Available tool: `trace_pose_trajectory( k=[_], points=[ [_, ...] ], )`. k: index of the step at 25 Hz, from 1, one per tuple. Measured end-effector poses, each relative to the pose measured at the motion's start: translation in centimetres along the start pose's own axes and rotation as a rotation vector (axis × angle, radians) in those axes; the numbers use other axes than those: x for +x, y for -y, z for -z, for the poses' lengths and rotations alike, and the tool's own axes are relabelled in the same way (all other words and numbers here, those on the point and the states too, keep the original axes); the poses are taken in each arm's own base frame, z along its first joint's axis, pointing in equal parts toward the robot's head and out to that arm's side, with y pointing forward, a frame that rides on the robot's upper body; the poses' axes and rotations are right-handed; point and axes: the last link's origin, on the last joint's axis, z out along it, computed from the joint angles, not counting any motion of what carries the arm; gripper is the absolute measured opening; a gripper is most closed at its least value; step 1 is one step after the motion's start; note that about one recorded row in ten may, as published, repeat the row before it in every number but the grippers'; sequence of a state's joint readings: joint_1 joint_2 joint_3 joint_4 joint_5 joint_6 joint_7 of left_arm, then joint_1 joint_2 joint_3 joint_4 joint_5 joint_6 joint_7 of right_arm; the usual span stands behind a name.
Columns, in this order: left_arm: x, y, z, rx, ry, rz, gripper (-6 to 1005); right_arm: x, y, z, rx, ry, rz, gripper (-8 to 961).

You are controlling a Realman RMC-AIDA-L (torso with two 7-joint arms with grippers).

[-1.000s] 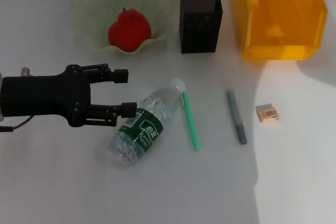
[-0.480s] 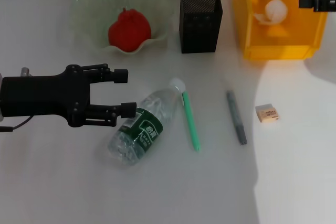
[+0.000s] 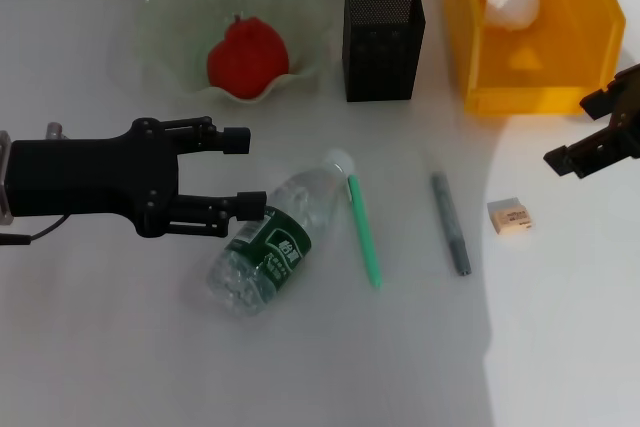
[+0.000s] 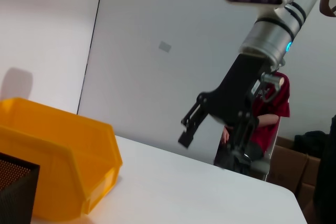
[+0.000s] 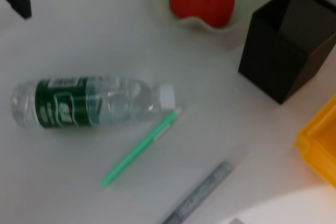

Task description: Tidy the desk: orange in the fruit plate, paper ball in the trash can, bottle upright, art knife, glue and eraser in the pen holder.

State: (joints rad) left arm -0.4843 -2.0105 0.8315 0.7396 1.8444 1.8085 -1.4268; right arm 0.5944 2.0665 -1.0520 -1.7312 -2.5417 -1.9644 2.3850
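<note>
Lying on its side near the middle of the desk (image 3: 560, 347), the clear bottle (image 3: 270, 240) with the green label points its white cap toward the far right, the cap just beside the top of the green art knife (image 3: 363, 229). Right of that knife lies the grey glue stick (image 3: 450, 222), and farther right the eraser (image 3: 509, 215). At the far edge, the orange (image 3: 246, 56) sits in the pale green fruit plate (image 3: 170, 27), the black mesh pen holder (image 3: 382, 37) stands right of it, and the paper ball (image 3: 515, 4) rests inside the yellow trash can (image 3: 530, 32). The left gripper (image 3: 243, 172) hovers just left of the bottle, fingers spread wide and holding nothing, its near fingertip at the bottle's shoulder. The right gripper (image 3: 595, 137) hangs open and empty above the desk, near the trash can's front and beyond the eraser
</note>
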Motion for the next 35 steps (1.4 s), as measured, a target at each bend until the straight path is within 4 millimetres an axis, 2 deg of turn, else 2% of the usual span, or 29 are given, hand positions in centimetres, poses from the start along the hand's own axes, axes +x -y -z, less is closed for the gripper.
trace_pose_trajectory(
  k=[3,8,22,25,28,29,30,31,33,35],
  points=[
    [0.1,0.1,-0.2,0.004,0.004,-0.004,841,-0.2,-0.6,-2.4,-0.013,-0.109,0.035,801],
    [0.1,0.5,-0.6,0.01,0.039,0.008,841,0.4,-0.2,-4.3,-0.039,-0.131,0.008,801],
    [1.2,1.7,-2.6,0.025,0.13,0.025,841,1.8,0.5,-6.1,-0.079,-0.143,-0.042,801],
    [2.4,2.1,-3.0,0.045,0.2,0.04,841,2.6,0.5,-6.4,-0.084,-0.14,-0.062,801],
    [4.2,2.4,-3.9,0.059,0.299,0.078,841,4.2,0.2,-6.4,-0.123,-0.083,-0.095,801],
    [5.3,2.4,-4.5,0.071,0.345,0.093,842,4.2,0.2,-6.4,-0.123,-0.083,-0.095,801],
    [5.3,2.4,-4.5,0.071,0.345,0.093,842,4.6,0.1,-6.3,-0.138,-0.058,-0.103,801],
    [6.1,2.4,-5.0,0.087,0.377,0.099,842,5.2,0.1,-6.1,-0.154,-0.018,-0.113,800],
    [8.5,2.4,-7.4,0.178,0.5,0.108,842,6.5,0.2,-5.6,-0.181,0.055,-0.129,800],
    [8.5,2.4,-7.4,0.178,0.5,0.108,842,7.9,0.1,-5.1,-0.201,0.118,-0.142,800]
  ],
)
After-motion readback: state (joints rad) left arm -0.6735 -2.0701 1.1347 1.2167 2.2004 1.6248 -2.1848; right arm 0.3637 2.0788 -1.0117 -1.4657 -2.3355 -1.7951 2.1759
